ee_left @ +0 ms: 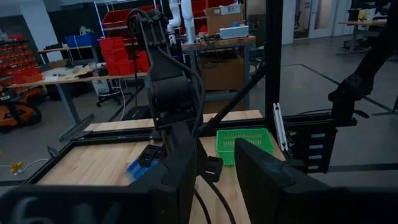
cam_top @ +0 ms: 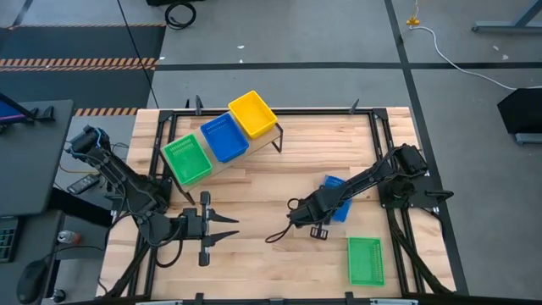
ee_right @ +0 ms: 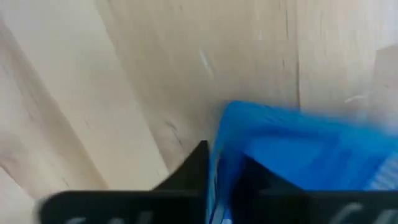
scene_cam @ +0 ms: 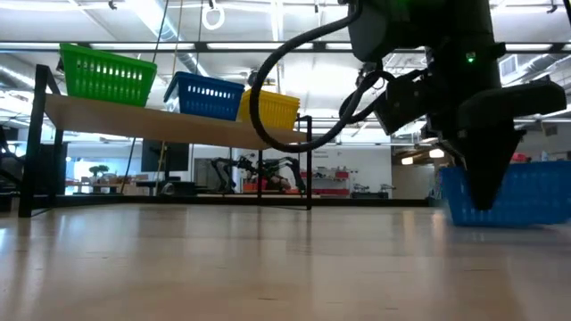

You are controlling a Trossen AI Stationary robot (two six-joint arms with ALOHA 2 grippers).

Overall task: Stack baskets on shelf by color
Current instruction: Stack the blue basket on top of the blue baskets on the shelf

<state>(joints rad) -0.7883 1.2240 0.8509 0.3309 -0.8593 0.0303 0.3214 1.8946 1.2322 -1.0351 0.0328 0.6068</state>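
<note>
**Right hand pinches a blue basket's wall**

In the right wrist view, the right hand [ee_right: 214, 180] is clenched on the thin wall of a blue plastic mesh basket [ee_right: 298, 146], one dark finger on each side. This view shows the pinch. From above, the arm hides most of that basket on the slatted wooden surface [cam_top: 254, 191].

A green plastic mesh basket [cam_top: 365, 260] lies flat near the front right corner, apart from the hand.

The left hand [cam_top: 222, 229] waits over the front left, fingers spread and holding nothing.

Farther back, the long pale plywood shelf [scene_cam: 152, 125] carries green [cam_top: 187, 160], blue [cam_top: 224, 136] and yellow [cam_top: 252, 114] baskets in a row. The low view shows its thin black legs.
</note>
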